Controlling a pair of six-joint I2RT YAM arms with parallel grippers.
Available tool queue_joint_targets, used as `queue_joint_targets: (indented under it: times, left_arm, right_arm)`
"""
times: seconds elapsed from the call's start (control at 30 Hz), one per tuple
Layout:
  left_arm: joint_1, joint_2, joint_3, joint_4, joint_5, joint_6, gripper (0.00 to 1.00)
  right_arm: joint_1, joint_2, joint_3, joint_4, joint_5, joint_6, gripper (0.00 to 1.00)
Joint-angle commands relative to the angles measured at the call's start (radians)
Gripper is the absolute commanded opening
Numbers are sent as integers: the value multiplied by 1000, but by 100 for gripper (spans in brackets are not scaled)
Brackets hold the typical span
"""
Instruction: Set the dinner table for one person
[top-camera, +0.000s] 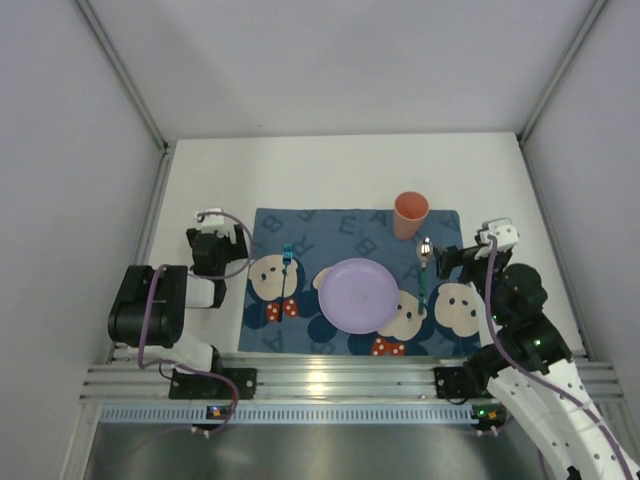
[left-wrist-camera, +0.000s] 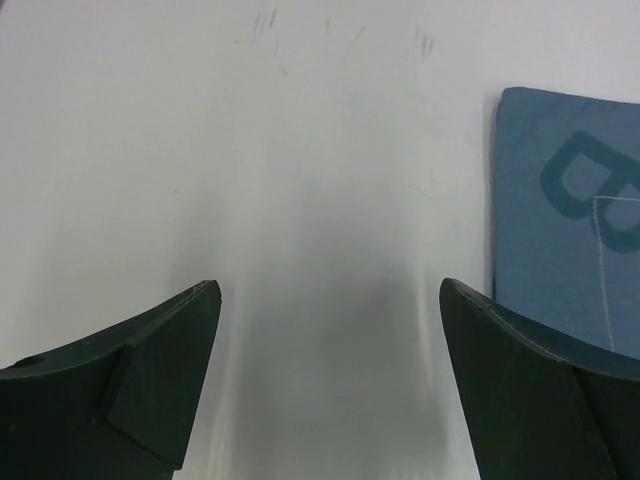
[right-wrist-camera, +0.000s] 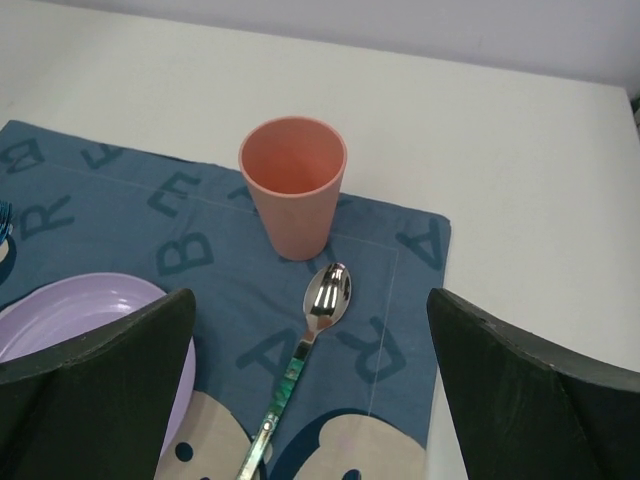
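Both grippers stand wide open and hold nothing. The left gripper (left-wrist-camera: 330, 290) hangs over bare white surface just beside the left edge of the blue mat (top-camera: 330, 230). The right gripper (right-wrist-camera: 310, 296) looks down on the spoon (top-camera: 424, 265) and the orange cup (right-wrist-camera: 293, 185) from the right side of the mat.

The setting seems complete to me: the purple plate (top-camera: 357, 293) lies in the middle of the mat, the fork (top-camera: 287, 268) on its left, the spoon on its right, and the cup beyond the spoon. I judge that the step in hand is to take the arms away. To do it well, each arm should first rise and only then go back toward its base, so that no finger drags the cloth. The right arm needs more care, because the cup is probably light and stands near it.

The bench (top-camera: 330, 170) is a large, flat, plain white rectangle with a matte surface. The left wrist view shows a few faint dark scratches on it. It lies under the mat between white walls, and a ribbed aluminium rail (top-camera: 340, 380) runs along its near edge.
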Motion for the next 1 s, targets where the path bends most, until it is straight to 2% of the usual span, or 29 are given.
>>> queue_joint_targets:
  times: [0.0, 0.23, 0.33, 0.5, 0.63, 0.77, 0.97]
  left_arm:
    - [0, 4, 0, 150, 82, -15, 96]
    - [0, 1, -10, 166, 80, -15, 98]
    - [0, 1, -13, 179, 80, -10, 99]
    - [0, 1, -13, 179, 80, -8, 98]
    - [0, 3, -13, 180, 80, -8, 99]
    - [0, 3, -13, 180, 80, -8, 98]
    - [0, 3, -13, 180, 80, -8, 99]
  right_arm:
    - [1, 101, 1, 45, -4, 76, 100]
    - [1, 348, 111, 114, 2, 240, 100]
    - [3, 450, 206, 79, 44, 289, 100]
    - [1, 549, 345, -26, -8, 320, 100]
    - [1, 504, 322, -11, -131, 328, 100]
    - [1, 427, 239, 9, -143, 363, 100]
    - [1, 295, 156, -30, -272, 440, 100]
